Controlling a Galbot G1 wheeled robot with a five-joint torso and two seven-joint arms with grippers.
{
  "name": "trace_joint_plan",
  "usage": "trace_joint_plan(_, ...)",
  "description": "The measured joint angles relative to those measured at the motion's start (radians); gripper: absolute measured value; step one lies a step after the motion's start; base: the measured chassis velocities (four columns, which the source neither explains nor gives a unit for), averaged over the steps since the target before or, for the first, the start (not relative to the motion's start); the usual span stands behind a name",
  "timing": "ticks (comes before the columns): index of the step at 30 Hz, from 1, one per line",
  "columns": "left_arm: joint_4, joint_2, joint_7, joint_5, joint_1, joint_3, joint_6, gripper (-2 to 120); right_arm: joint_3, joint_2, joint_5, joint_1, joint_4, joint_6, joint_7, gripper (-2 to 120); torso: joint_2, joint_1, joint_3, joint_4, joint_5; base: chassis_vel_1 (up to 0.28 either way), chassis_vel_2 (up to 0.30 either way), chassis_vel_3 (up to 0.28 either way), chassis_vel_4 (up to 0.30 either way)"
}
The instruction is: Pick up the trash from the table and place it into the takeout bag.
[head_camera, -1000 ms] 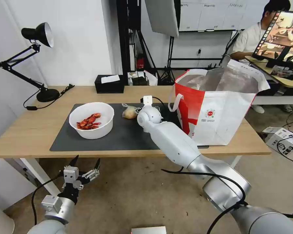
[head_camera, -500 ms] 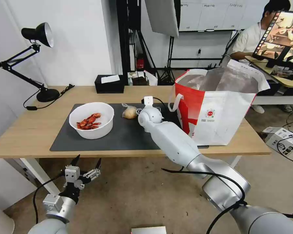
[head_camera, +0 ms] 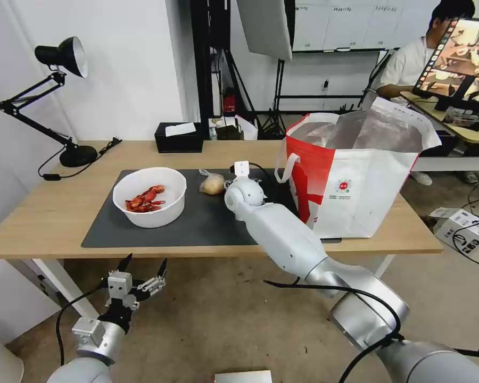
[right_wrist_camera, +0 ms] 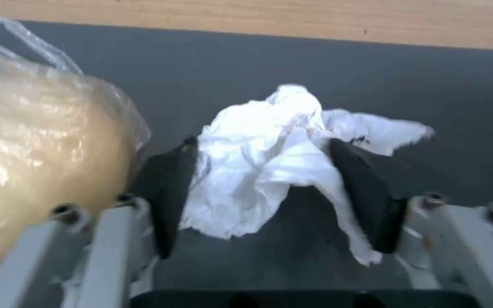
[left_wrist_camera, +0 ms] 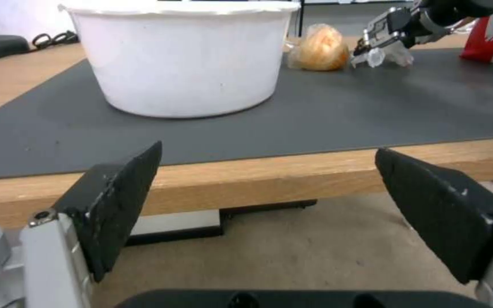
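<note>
Right gripper closing

My right gripper (right_wrist_camera: 263, 188) is closing on the crumpled tissue on the large dark grey rectangular mat (head_camera: 197, 223).

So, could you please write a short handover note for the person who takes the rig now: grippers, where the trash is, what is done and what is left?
Right gripper: on the mat, fingers around the crumpled tissue, closing on it but not lifted.
Left gripper: open, idle below the table front edge.
Bowl of crayfish shells: on the mat, left part.
Small clear bag with beige lump: on the mat, right beside the right gripper.
Takeout bag: upright and open at the table's right end.
Done: nothing visibly finished; the bag's contents cannot be judged.
Left: tissue, small bag and bowl go into the takeout bag.
</note>
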Motion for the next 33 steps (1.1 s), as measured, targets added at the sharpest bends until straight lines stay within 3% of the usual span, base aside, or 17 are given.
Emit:
trace_joint_plan(17, 0.007, 0.008, -0.001, -0.014, -0.016, 0.008, 0.000, 100, 0.004, 0.001, -0.002, -0.030, 0.021, 0.005, 0.007, 0, 0.000, 0.000, 0.000, 0.0000, 0.0000, 0.000, 0.000, 0.000, 0.000)
trace_joint_plan(27, 0.009, 0.010, -0.002, -0.016, -0.022, 0.009, 0.000, 100, 0.013, -0.001, 0.003, -0.039, 0.044, 0.027, 0.008, 0, 0.000, 0.000, 0.000, 0.0000, 0.0000, 0.000, 0.000, 0.000, 0.000)
trace_joint_plan(33, 0.009, 0.010, -0.003, -0.016, -0.028, 0.015, 0.000, 100, 0.017, -0.040, -0.003, -0.059, 0.148, 0.079, 0.022, 0, 0.000, 0.000, 0.000, 0.0001, 0.0001, 0.000, 0.000, 0.000, 0.000)
